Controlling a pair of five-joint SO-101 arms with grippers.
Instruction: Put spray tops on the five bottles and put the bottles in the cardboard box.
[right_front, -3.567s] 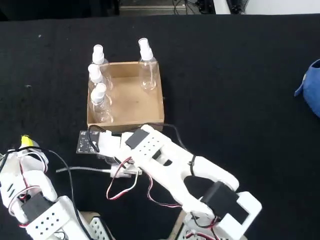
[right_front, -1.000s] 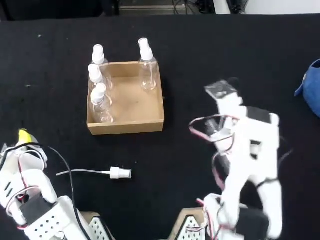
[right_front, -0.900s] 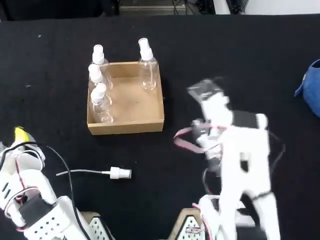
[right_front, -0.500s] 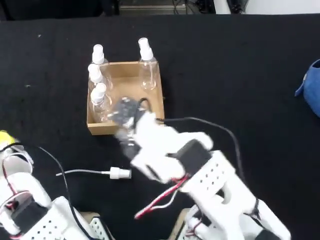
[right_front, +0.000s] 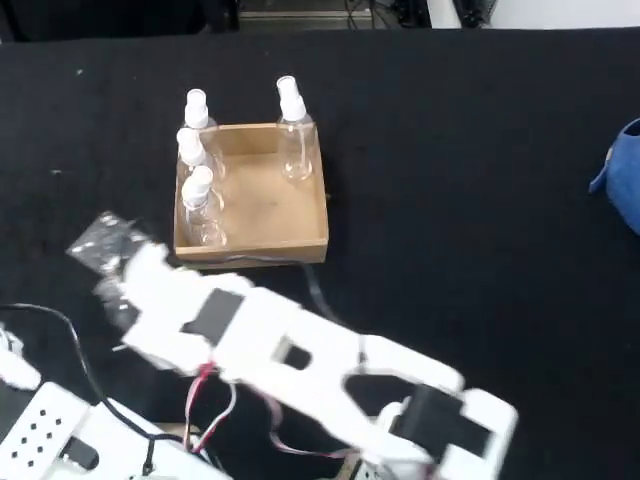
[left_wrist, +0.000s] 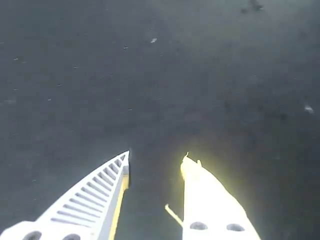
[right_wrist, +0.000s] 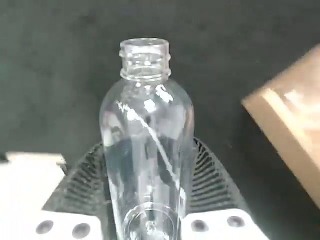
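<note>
Right gripper (right_wrist: 148, 146): black ribbed pads (right_wrist: 85, 175) closed against both sides of a clear uncapped bottle (right_wrist: 147, 112); jaws spread only as wide as the bottle's body; grip sits on the lower half, shoulder and threaded neck standing out beyond the pad tips; neck open, no top on it.

Right wrist view: a corner of the cardboard box (right_wrist: 292, 117) lies off to one side of the held bottle, apart from it; black table (right_wrist: 55, 75) behind.

High view: right arm (right_front: 290, 360) stretches from its base at the near edge diagonally across the front of the box; its gripper end (right_front: 112, 243) is blurred, just off the box's near corner on the left arm's side and clear of the box wall (right_front: 250, 248); whether the bottle touches the table cannot be told.

Box contents: four capped bottles upright inside, each with a white spray top; three (right_front: 197, 112) (right_front: 190, 150) (right_front: 202, 205) in a row along the wall on the left arm's side; the fourth (right_front: 293, 125) at the far corner on the other side.

Left gripper (left_wrist: 157, 161): jaws parted with a plain gap between the tips; nothing held, nothing touched; bare black table beneath.

Blue object (right_front: 622, 185) at the table's edge on the right arm's side, well apart from the box.
</note>
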